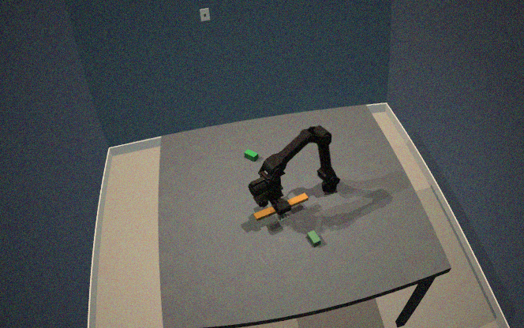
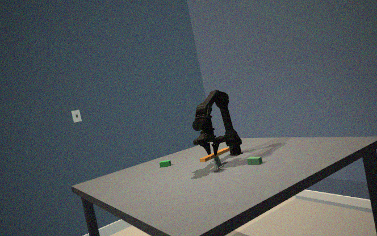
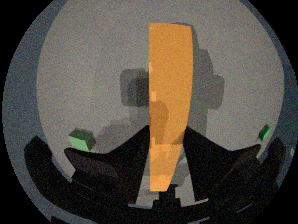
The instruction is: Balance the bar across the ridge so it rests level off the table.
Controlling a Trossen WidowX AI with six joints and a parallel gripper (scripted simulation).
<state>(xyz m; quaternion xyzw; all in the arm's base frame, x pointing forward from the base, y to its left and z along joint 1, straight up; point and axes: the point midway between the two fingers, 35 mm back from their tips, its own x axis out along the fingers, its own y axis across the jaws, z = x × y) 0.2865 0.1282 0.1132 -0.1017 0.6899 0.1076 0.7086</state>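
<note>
The orange bar [image 1: 298, 199] [image 2: 205, 158] [image 3: 170, 75] is held off the table [image 1: 205, 252] [image 2: 170, 196] and looks about level. My gripper [image 1: 281, 210] [image 2: 212, 155] [image 3: 166, 129] points down and is shut on the bar near its middle, one finger on each side. The small grey ridge [image 1: 282, 217] [image 2: 218, 163] stands on the table right under the held part of the bar. Whether the bar touches the ridge's top cannot be told; the fingers and the bar hide the place.
A pale green block [image 1: 314, 238] [image 2: 254, 160] [image 3: 81, 140] lies on one side of the bar. A brighter green block [image 1: 251, 154] [image 2: 165, 163] [image 3: 265, 132] lies on the other side, farther off. The arm's base [image 1: 330, 186] [image 2: 235, 149] stands beyond one end of the bar.
</note>
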